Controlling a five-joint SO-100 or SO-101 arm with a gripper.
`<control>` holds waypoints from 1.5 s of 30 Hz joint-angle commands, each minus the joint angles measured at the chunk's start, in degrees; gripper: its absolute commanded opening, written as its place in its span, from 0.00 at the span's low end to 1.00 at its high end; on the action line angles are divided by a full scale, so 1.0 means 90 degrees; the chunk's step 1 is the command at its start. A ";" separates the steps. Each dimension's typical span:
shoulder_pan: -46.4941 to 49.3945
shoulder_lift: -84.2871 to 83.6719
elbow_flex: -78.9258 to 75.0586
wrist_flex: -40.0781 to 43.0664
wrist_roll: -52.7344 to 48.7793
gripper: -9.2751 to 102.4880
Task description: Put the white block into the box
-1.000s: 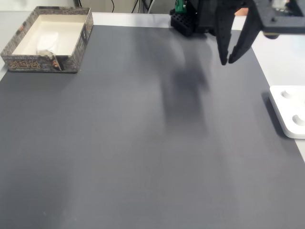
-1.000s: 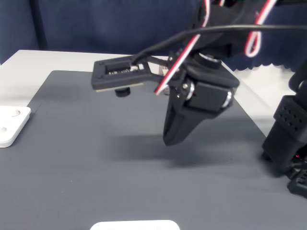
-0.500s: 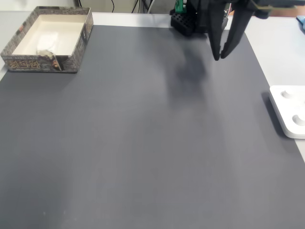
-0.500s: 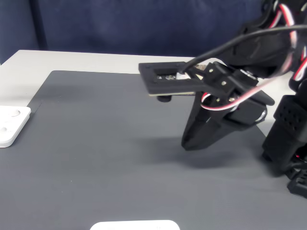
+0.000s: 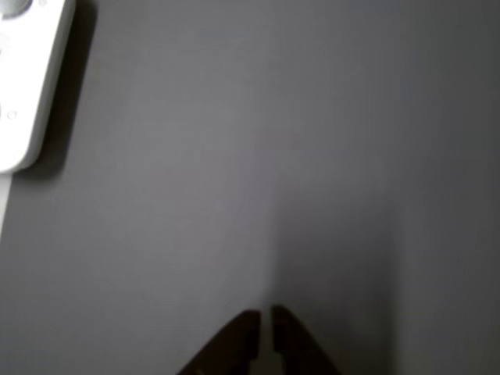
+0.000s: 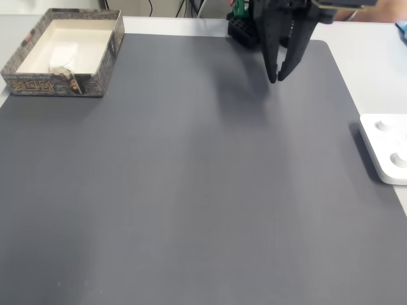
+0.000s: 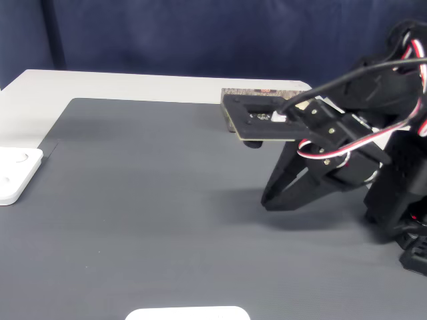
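We find the rectangular box with thick speckled grey-brown walls and a smooth cream-beige inside (image 6: 102, 67) at the far left corner of the dark grey mat (image 6: 191, 190) in a fixed view; another fixed view shows a strip of its patterned wall (image 7: 267, 92) behind the arm. Inside it, toward the lower left, we see the plain white oblong block (image 6: 65, 51) lying on the cream floor, with a small grey-brown item (image 6: 62, 71) just beside it against the near wall; we cannot tell what that item is.

The black two-finger end effector (image 6: 275, 79) hangs above the mat's far edge, well apart from the box, fingers pointing down. Its tips are close together with only a thin slit between them, and nothing is pinched there. The other view confirms the narrow slit between the dark tips (image 5: 266, 328) over bare mat.

A flat white panel with round buttons (image 6: 386, 147) lies on the light desk (image 6: 375, 57) at the mat's right edge in a fixed view.
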 commanded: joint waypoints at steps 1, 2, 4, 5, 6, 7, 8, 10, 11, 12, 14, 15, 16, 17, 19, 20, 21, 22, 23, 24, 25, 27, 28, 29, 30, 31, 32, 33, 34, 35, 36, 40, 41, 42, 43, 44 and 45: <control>0.0107 0.0488 0.0078 0.0137 0.0039 0.07; 0.0127 0.0615 0.0137 0.0146 0.0020 0.07; 0.0166 0.0859 0.0264 0.0176 0.0020 0.07; 0.0186 0.0996 0.0332 0.0215 0.0020 0.07; 0.0195 0.1113 0.0400 0.0264 0.0020 0.07; 0.0195 0.1240 0.0459 0.0293 0.0020 0.07; 0.0205 0.1348 0.0547 0.0312 0.0010 0.07; 0.0186 0.1572 0.0723 0.0322 -0.0020 0.07; 0.0176 0.1680 0.0811 0.0322 -0.0078 0.07; 0.0166 0.1777 0.0879 0.0322 -0.0156 0.07; 0.0137 0.2002 0.1025 0.0322 -0.0176 0.07; 0.0117 0.2100 0.1094 0.0332 -0.0186 0.07; 0.0098 0.2178 0.1152 0.0332 -0.0195 0.07; 0.0068 0.2217 0.1211 0.0332 -0.0225 0.07; 0.0010 0.2266 0.1289 0.0439 -0.0322 0.07; -0.0010 0.2354 0.1299 0.0566 -0.0361 0.07; -0.0020 0.2432 0.1299 0.0684 -0.0361 0.07; -0.0020 0.2520 0.1299 0.0801 -0.0361 0.07; -0.0020 0.2598 0.1299 0.0898 -0.0361 0.07; -0.0010 0.2666 0.1299 0.0957 -0.0391 0.07; 0.0000 0.2695 0.1299 0.0977 -0.0391 0.07; 0.0010 0.2754 0.1299 0.0996 -0.0391 0.07; 0.0010 0.2764 0.1299 0.1006 -0.0391 0.07; 0.0010 0.2764 0.1299 0.1006 -0.0400 0.07; 0.0010 0.2773 0.1299 0.1006 -0.0420 0.07; 0.0010 0.2773 0.1299 0.1025 -0.0518 0.07; 0.0010 0.2773 0.1299 0.1064 -0.0693 0.07; 0.0010 0.2773 0.1299 0.1113 -0.0898 0.07; 0.0010 0.2773 0.1299 0.1162 -0.1104 0.07; 0.0010 0.2773 0.1299 0.1211 -0.1309 0.07; 0.0010 0.2773 0.1299 0.1260 -0.1504 0.08; -0.0020 0.2773 0.1299 0.1289 -0.1641 0.08; -0.0020 0.2773 0.1299 0.1289 -0.1641 0.08; -0.0020 0.2773 0.1299 0.1289 -0.1641 0.08; -0.0020 0.2773 0.1299 0.1289 -0.1641 0.08; -0.0020 0.2773 0.1299 0.1289 -0.1641 0.08; -0.0020 0.2773 0.1299 0.1289 -0.1641 0.08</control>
